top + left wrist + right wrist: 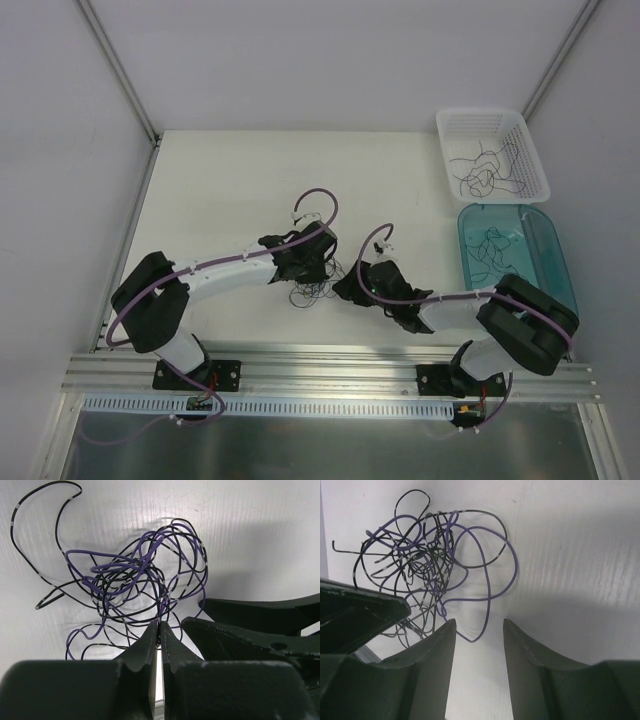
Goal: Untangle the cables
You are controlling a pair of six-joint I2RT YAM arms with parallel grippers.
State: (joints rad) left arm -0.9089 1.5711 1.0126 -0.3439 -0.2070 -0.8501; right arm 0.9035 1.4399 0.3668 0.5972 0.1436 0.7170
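Cables (135, 580) lie tangled; left fingers (142, 650) pinch one strand.

A white table (220, 190) lies beneath the jaws and stretches well beyond them, finely ribbed when seen close up. Pale grey wall panels (330, 60) rise beyond the jaws and on both sides, met by slim aluminium posts (118, 68). Behind the jaws runs a slotted aluminium rail (330, 372), then dull metal sheet (330, 450). Soft, even light leaves faint grey shadows beside the jaws.
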